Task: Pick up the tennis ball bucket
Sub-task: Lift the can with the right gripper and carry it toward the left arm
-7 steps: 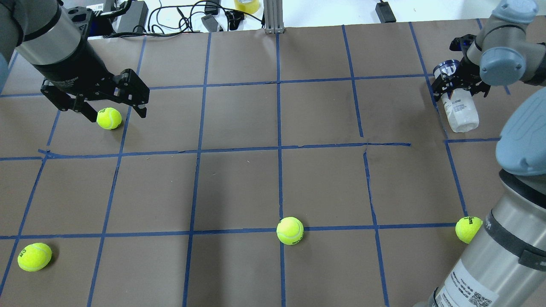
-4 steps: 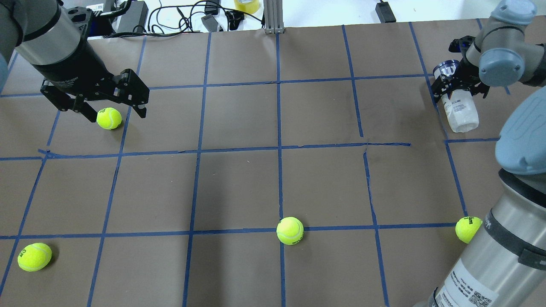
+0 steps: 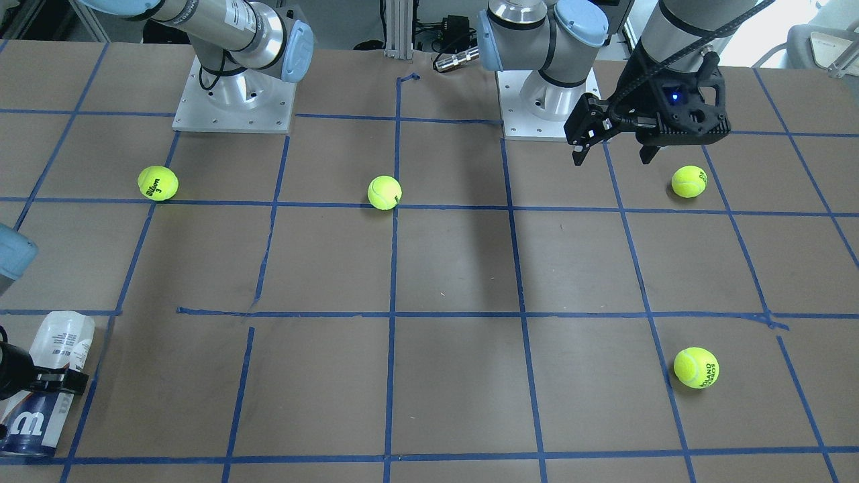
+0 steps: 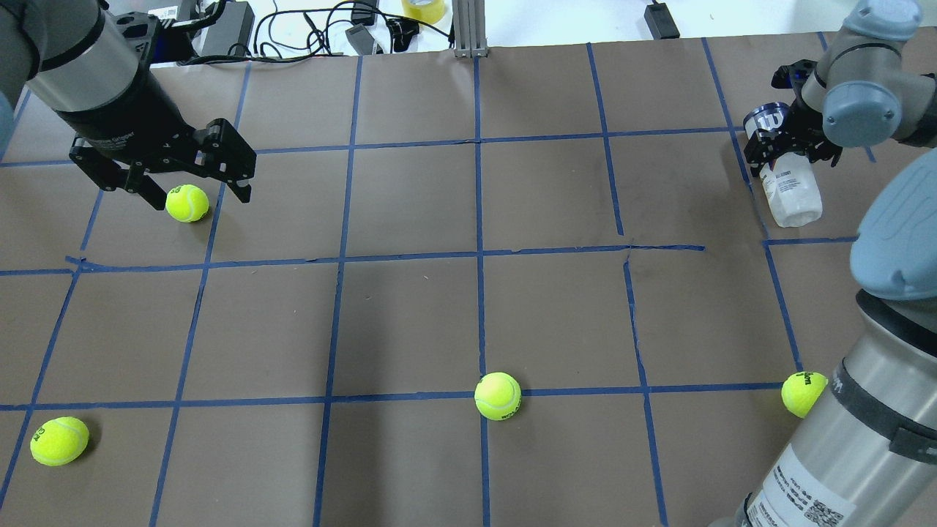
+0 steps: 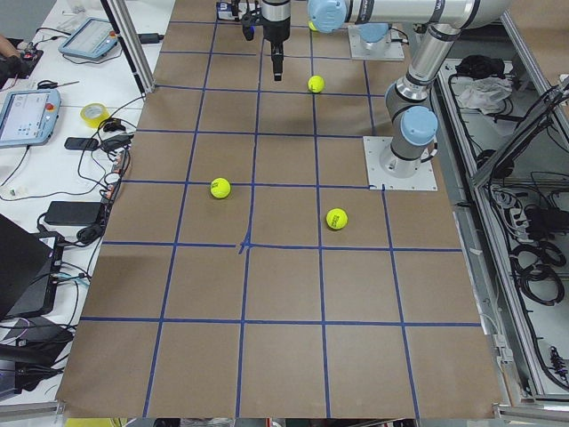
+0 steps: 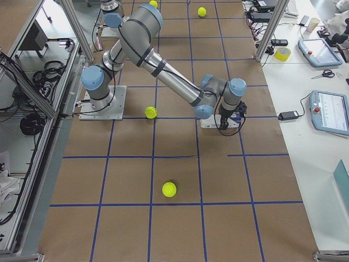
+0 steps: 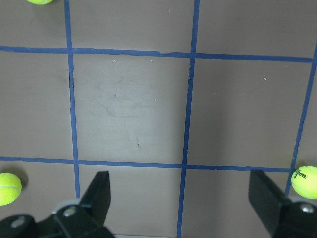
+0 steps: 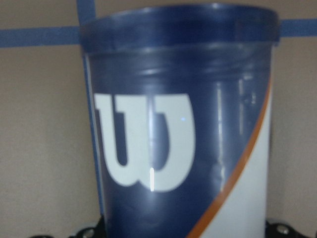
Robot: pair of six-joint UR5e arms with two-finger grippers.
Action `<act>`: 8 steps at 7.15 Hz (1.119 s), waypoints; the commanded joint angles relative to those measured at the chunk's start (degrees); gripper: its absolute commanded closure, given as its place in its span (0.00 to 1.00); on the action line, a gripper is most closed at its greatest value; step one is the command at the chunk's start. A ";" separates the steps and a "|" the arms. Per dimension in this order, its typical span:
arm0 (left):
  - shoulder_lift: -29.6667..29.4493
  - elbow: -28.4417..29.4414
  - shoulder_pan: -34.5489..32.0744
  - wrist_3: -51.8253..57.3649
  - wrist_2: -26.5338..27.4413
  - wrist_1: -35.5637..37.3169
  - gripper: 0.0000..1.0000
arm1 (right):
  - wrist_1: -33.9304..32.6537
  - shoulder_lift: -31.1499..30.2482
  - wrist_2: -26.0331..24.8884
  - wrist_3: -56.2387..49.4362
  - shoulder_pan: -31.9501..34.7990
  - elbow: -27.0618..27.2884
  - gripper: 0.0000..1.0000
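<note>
The tennis ball bucket [image 4: 789,192] is a clear tube with a white and navy label and a dark blue rim. It lies at the far right of the table, and its rim end with the white "W" lies flat. My right gripper [image 4: 788,151] is shut on it around its middle. The bucket also shows at the front view's lower left [image 3: 59,339] and fills the right wrist view [image 8: 183,144]. My left gripper [image 4: 192,189] is open and empty, hovering high over bare table; a tennis ball [image 4: 187,203] lies at the far left.
Other tennis balls lie at the near middle [image 4: 498,396], the near left [image 4: 58,440] and beside the right arm's base [image 4: 803,393]. Cables and a tape roll [image 4: 423,9] lie past the table's far edge. Blue tape lines grid the brown table [image 4: 410,315].
My right gripper has closed on the bucket, which has not moved. The left arm has not moved.
</note>
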 commanded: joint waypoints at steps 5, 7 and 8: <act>0.09 0.00 0.25 0.00 0.02 -0.08 0.00 | 4.45 -5.31 0.66 -1.81 2.62 -0.82 0.38; 0.09 0.09 0.34 0.00 0.02 0.01 0.00 | 7.18 -8.91 0.84 -2.79 8.06 -0.55 0.37; 0.18 0.17 0.51 0.00 0.02 -0.08 0.00 | 7.46 -9.88 0.92 -3.49 11.65 -0.12 0.37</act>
